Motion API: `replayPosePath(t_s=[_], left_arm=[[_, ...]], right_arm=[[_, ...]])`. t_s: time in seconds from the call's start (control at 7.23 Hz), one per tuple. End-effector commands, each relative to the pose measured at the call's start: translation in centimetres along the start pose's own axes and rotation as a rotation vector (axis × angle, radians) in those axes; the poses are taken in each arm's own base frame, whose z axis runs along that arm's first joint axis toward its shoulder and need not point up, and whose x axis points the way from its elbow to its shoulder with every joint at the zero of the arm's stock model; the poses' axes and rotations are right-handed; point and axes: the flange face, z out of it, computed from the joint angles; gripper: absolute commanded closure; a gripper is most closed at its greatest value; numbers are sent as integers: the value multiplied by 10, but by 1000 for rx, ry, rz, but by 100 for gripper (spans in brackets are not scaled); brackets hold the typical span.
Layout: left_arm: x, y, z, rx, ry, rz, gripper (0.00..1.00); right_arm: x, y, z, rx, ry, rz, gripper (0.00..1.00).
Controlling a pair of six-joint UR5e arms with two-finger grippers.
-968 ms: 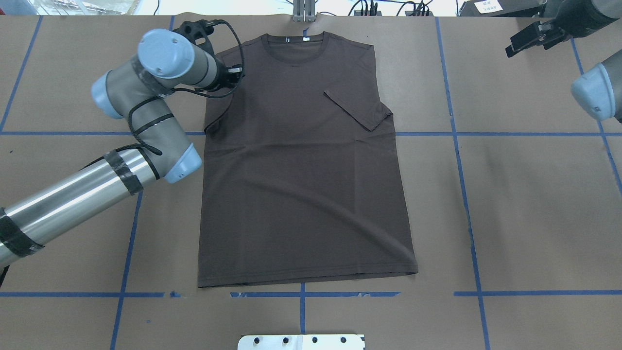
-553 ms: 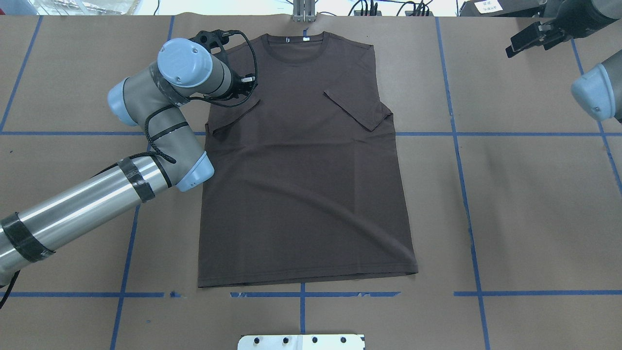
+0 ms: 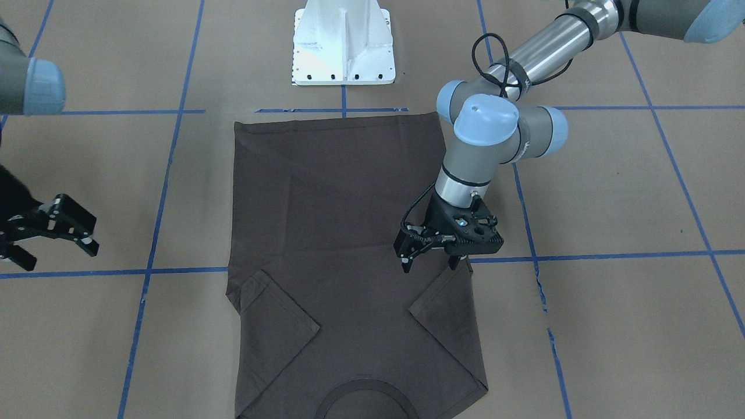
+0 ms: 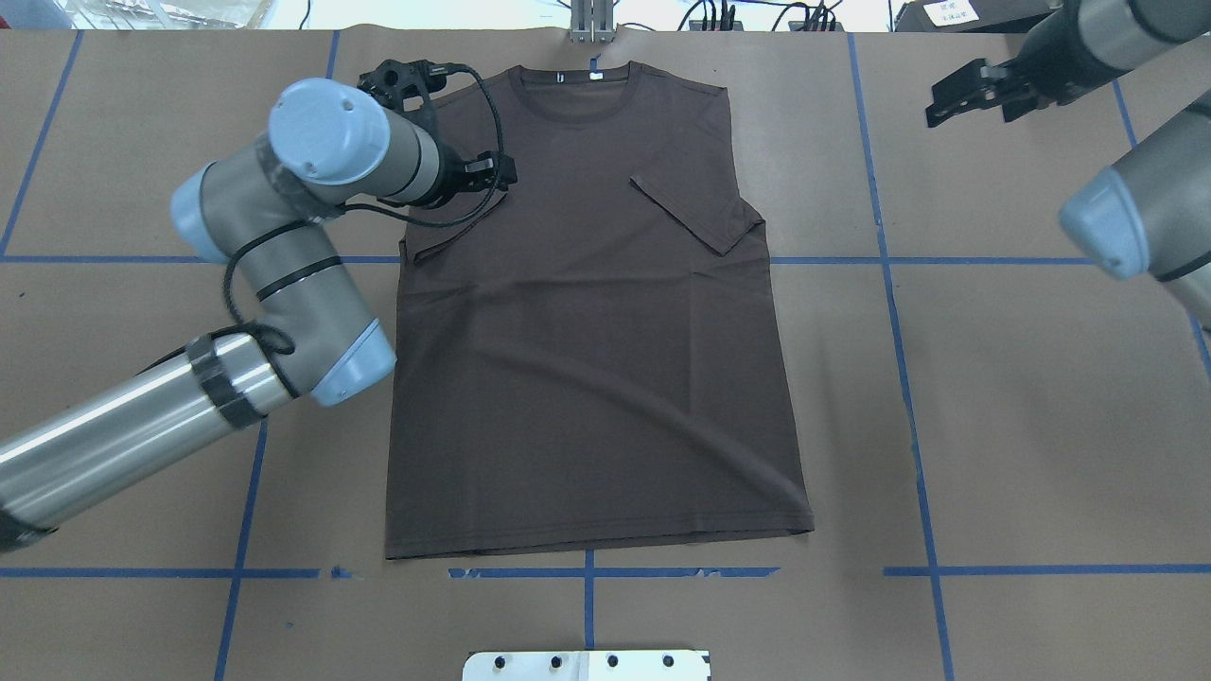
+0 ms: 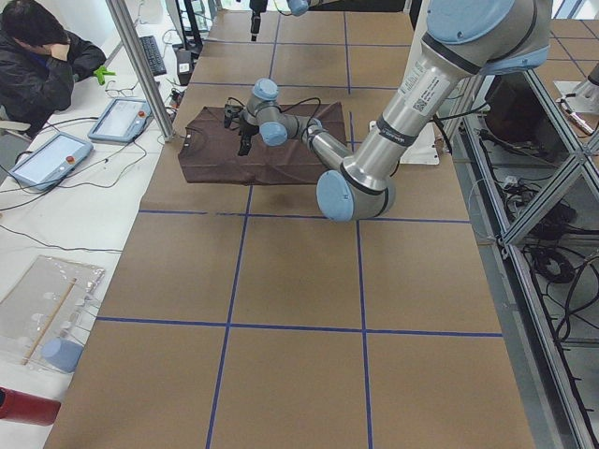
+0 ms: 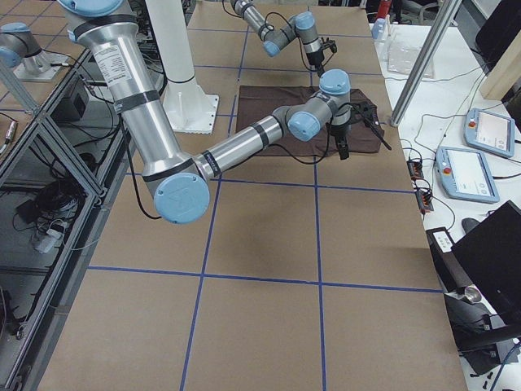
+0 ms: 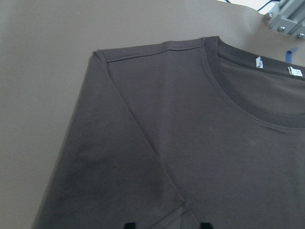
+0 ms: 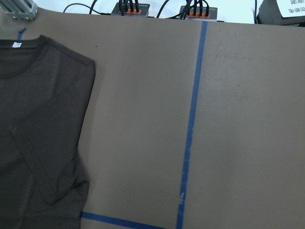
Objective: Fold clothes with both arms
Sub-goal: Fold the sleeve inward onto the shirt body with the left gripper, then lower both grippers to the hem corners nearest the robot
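The dark grey-brown T-shirt (image 4: 587, 359) lies flat on the brown table, collar (image 4: 577, 121) at the far edge. Both sleeves are folded inward onto the chest: the left sleeve (image 4: 445, 227) and the right sleeve (image 4: 695, 208). My left gripper (image 3: 429, 265) is open and empty, just above the folded left sleeve (image 3: 448, 302). In the left wrist view its two fingertips stand apart over the shirt (image 7: 190, 143), and the white neck tags (image 7: 259, 62) show. My right gripper (image 4: 937, 106) is open and empty above bare table, right of the shirt's shoulder; it also shows in the front view (image 3: 58, 259).
The white pedestal (image 3: 343, 46) stands at the near edge, behind the shirt's hem. Blue tape lines (image 4: 889, 284) cross the table. A metal bracket (image 4: 591, 24) and cables sit beyond the collar. An operator (image 5: 37, 65) sits past the table's far side.
My left gripper carried the left sleeve inward onto the chest, let it go, and now hovers open above it. My right gripper has moved left, toward the shirt.
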Motion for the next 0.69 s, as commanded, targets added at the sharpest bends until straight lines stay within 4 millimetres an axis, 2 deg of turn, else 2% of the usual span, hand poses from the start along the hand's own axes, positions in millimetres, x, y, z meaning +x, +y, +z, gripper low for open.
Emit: replayPosePath(t_s=[0.0,0.14,0.28,0.41,0.55], left_arm=[[-16,70,-54,-46,67,35,0],[-27,111,-59,-53,62,11,0],[-28,155,-71,-84,81,3,0],[-41,200,-81,-121,73,-44,0],[-55,233,-91,-152,62,-61,0]], right_arm=[[-101,95,17,52,-23,172,0],[-129,144,20,67,-32,208,0],[-144,199,19,60,-35,234,0],[-151,245,11,43,-41,239,0],[-147,279,9,31,-53,234,0]])
